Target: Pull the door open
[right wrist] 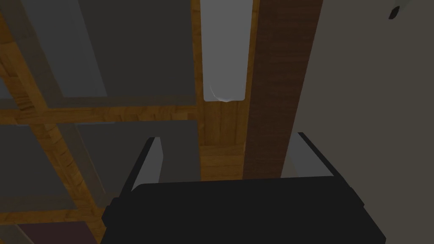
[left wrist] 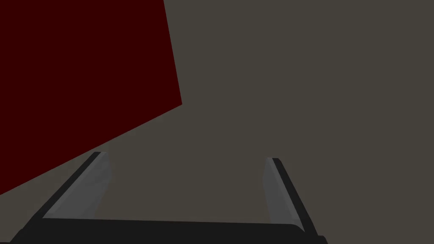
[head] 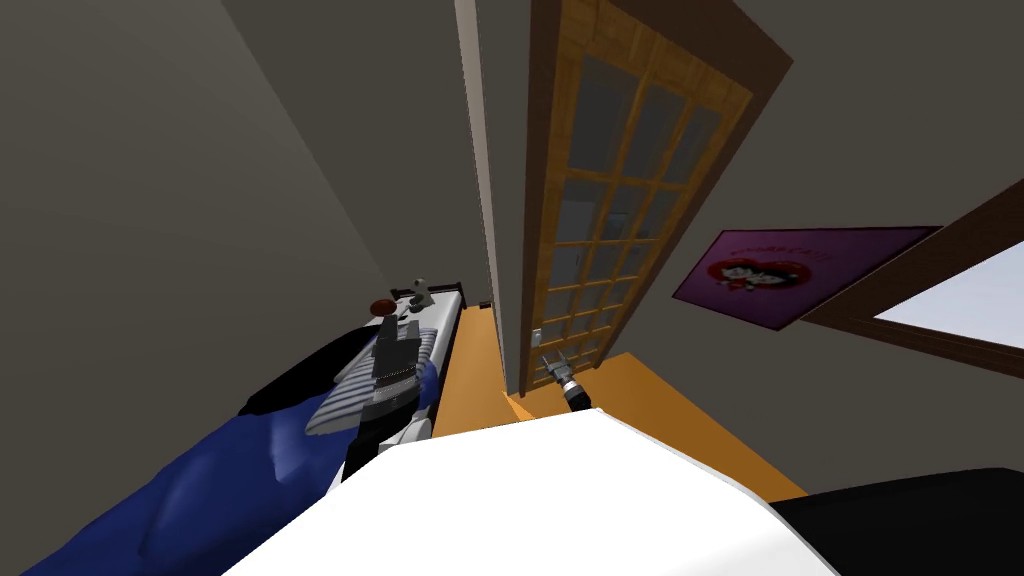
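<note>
Our right gripper (right wrist: 226,154) was open, facing the edge of the glazed wooden door (head: 600,230) — the grey handle (right wrist: 223,51) lay just beyond its fingers. Our left gripper (left wrist: 186,186), open too, hung over the bed (head: 200,480).

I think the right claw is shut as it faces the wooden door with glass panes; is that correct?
Not quite: the right claw is open, its fingers standing apart, as the right wrist view shows. It does face the wooden door with glass panes.
</note>
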Available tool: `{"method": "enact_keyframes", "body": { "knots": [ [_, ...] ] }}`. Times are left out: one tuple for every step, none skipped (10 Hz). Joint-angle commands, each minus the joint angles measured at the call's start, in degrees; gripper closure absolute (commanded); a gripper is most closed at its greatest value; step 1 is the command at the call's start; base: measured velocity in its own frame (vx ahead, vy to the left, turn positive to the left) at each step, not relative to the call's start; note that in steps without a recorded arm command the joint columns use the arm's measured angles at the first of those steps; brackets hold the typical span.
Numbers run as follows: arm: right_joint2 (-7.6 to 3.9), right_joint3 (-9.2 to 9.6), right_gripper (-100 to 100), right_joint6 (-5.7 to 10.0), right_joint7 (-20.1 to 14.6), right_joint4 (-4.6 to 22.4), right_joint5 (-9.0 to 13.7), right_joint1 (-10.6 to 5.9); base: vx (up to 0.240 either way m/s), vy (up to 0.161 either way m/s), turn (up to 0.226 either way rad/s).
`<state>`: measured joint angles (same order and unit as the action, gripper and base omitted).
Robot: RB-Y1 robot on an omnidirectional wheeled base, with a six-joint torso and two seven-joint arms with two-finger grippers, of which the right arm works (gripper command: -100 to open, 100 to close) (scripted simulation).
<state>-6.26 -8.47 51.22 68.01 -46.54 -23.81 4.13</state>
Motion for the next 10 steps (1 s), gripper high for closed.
{"method": "enact_keyframes", "body": {
  "knots": [
    [0.42,-0.35,-100,-0.62,1.7,1.8,1.2,-1.83,0.029,-0.003,0.084],
    [0.98,-0.75,-100,-1.25,3.5,4.0,2.6,-3.94,0.064,-0.008,0.098],
    [0.98,-0.75,-100,-1.25,3.5,4.0,2.6,-3.94,0.06,-0.014,0.037],
    [1.33,-0.92,-100,-1.55,4.3,5.0,3.3,-4.95,0.057,-0.009,0.017],
    [1.7,-1.05,-100,-1.84,5.1,5.9,3.9,-5.94,0.064,-0.016,0.039],
    [2.55,-1.16,-100,-2.31,6.5,7.6,4.9,-7.74,0.094,-0.043,0.046],
    [3.48,-1.05,-100,-2.63,7.5,8.8,5.6,-9.21,0.147,-0.069,0.042],
    [4.34,-0.78,-100,-2.78,8.1,9.4,5.9,-10.23,0.173,-0.063,0.006],
    [3.81,-0.84,-100,-2.23,7.6,9.1,5.6,-9.17,0.038,-0.019,-0.017],
    [3.81,-0.84,100,-2.23,7.6,9.1,5.6,-9.17,-0.034,0.009,0.02]
  ]
}}
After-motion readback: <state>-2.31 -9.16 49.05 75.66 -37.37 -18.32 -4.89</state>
